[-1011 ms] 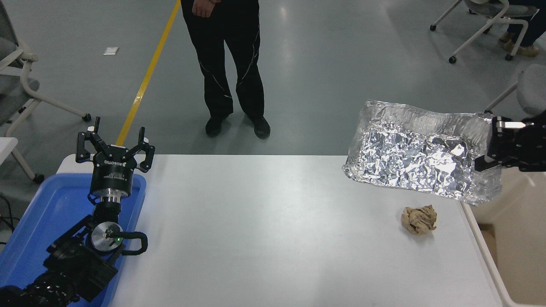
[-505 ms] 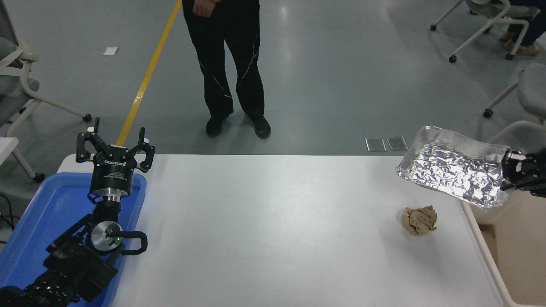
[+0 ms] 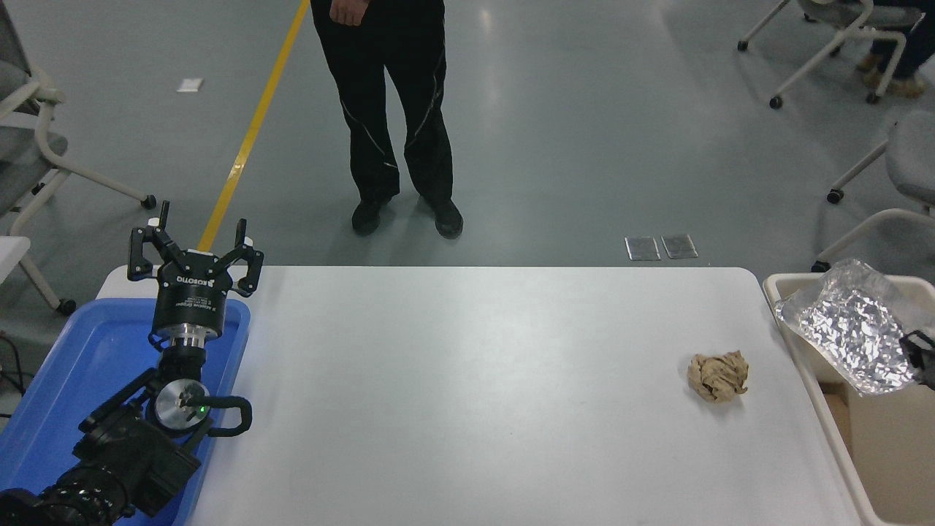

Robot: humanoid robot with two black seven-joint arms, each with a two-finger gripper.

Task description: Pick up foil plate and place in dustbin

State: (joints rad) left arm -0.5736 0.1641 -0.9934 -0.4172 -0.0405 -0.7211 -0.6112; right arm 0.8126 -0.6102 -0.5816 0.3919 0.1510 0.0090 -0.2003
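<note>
While the foil plate (image 3: 851, 334) hangs over the dustbin (image 3: 803, 343) at the far right, I see only a sliver of the right gripper (image 3: 922, 354) at the picture's right edge.

Head view: I note the plate is tilted and crumpled, inside the outline of the bin's rim, clear of the white table (image 3: 467, 394); the right gripper touches its right end, but I cannot tell whether the fingers clamp it. The left gripper (image 3: 196, 252) is parked at the near left above the blue tray (image 3: 66, 380), fingers spread, holding nothing. A crumpled brown paper ball (image 3: 718, 376) lies on the table near the bin. A person (image 3: 391, 109) stands at the far side.
</note>
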